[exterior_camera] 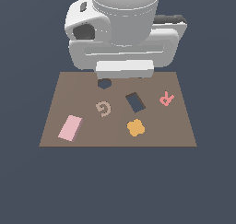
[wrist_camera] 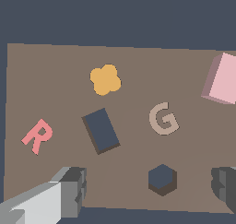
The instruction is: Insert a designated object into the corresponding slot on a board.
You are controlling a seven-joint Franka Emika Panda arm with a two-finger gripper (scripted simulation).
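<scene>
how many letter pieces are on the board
2. The tan G lies between the pink block and the rectangular slot; the pink-red R lies near the board's edge on the exterior view's right. None appear hidden.

pale-pink rectangular block (exterior_camera: 70, 128) lies flat on the brown board (exterior_camera: 175, 131), well apart from the gripper (wrist_camera: 147, 191). dark tilted rectangular slot (exterior_camera: 135, 102), empty, sits nearer the gripper, mid-board.

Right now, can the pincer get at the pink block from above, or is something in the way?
Probably yes. The pink block lies flat and alone near the board's corner, nothing on it or touching it. The pincer hangs open by the hexagon hole, so it must travel across first.
</scene>
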